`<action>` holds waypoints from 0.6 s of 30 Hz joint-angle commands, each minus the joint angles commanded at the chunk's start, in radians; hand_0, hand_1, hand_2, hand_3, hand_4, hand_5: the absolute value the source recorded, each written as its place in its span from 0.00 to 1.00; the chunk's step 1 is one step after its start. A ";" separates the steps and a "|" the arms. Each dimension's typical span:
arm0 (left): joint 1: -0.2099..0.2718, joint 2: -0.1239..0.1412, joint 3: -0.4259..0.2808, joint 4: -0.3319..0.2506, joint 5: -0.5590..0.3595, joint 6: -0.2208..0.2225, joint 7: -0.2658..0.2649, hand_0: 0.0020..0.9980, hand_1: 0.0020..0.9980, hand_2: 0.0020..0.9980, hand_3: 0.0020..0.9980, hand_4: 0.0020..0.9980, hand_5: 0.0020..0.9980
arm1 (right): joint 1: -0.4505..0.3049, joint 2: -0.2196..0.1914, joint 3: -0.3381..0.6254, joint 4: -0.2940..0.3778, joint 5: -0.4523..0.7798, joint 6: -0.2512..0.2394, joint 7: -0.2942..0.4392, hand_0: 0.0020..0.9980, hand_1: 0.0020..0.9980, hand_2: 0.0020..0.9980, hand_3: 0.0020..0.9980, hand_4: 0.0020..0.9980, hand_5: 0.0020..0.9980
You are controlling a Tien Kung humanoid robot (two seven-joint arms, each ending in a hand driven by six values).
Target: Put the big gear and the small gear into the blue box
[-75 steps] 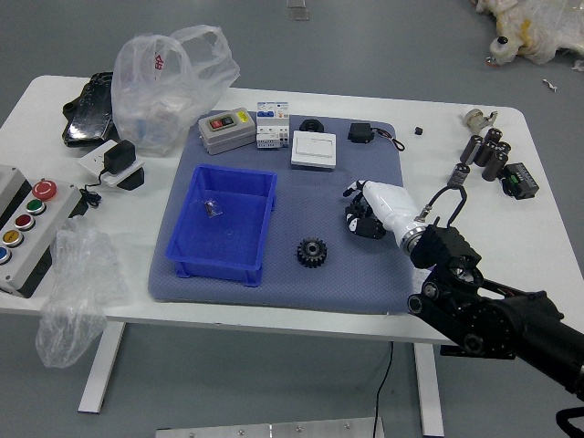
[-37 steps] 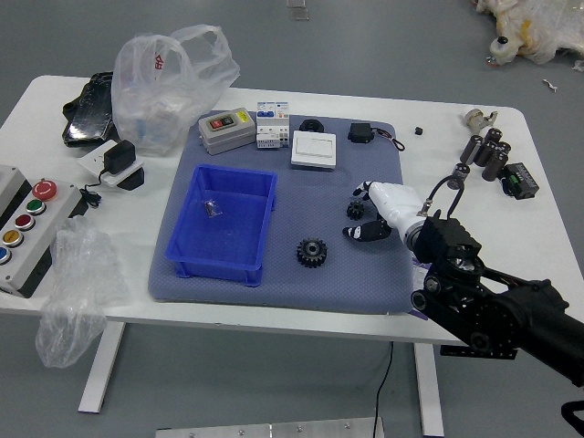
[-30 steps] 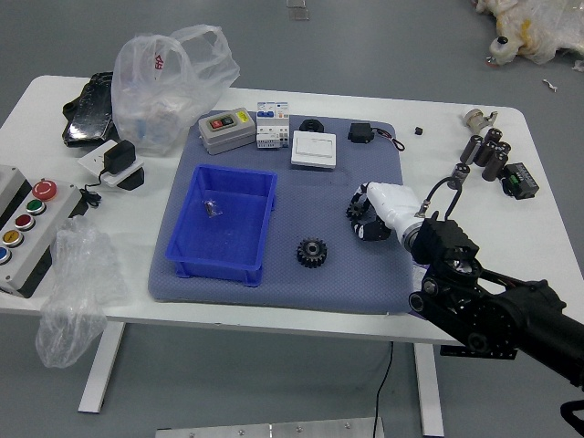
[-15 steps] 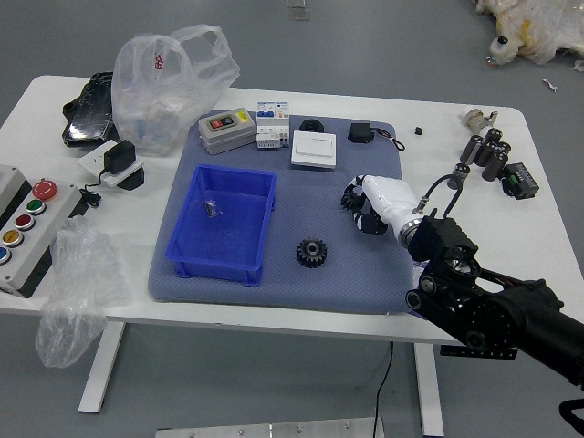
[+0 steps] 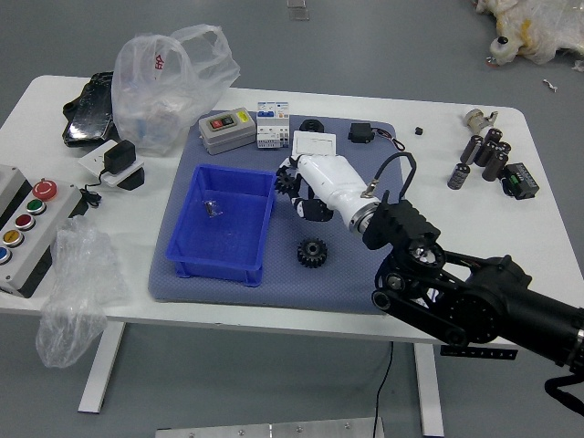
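Fingers of the right hand (image 5: pixel 333 188) are clamping the small gear (image 5: pixel 286 182), the blue box (image 5: pixel 219 265) sitting just beside them.

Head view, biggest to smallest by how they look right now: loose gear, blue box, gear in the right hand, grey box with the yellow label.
1. Blue box
2. Grey box
3. Loose gear and held gear: unranked, too alike, with the right hand partly covering one.

There are two gears (image 5: pixel 312 253), one blue box (image 5: pixel 219 245), one hand (image 5: pixel 330 182) and five buttons (image 5: pixel 44 189).

Bright, even light; faint shadows.
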 joint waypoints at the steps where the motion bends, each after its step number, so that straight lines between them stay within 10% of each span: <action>1: 0.000 0.000 -0.001 0.000 0.002 0.000 0.001 0.66 0.59 0.59 0.75 0.75 0.64 | 0.011 0.008 -0.021 0.003 0.006 0.003 0.011 0.25 0.31 0.44 0.60 0.39 0.00; 13: 0.002 0.003 -0.008 -0.002 0.011 -0.001 0.006 0.66 0.59 0.59 0.74 0.75 0.64 | 0.076 0.037 -0.117 0.022 0.039 0.085 0.045 0.41 0.52 0.58 0.62 0.43 0.00; 14: 0.001 0.003 -0.007 -0.002 0.012 -0.001 0.005 0.66 0.59 0.59 0.75 0.74 0.64 | 0.081 0.036 -0.127 0.025 0.051 0.086 0.042 0.56 0.74 0.80 0.68 0.34 0.16; 18: -0.001 0.003 -0.008 -0.002 0.014 -0.001 0.005 0.66 0.59 0.59 0.75 0.74 0.64 | 0.088 0.032 -0.144 0.031 0.080 0.077 0.033 0.56 0.74 0.80 0.68 0.34 0.16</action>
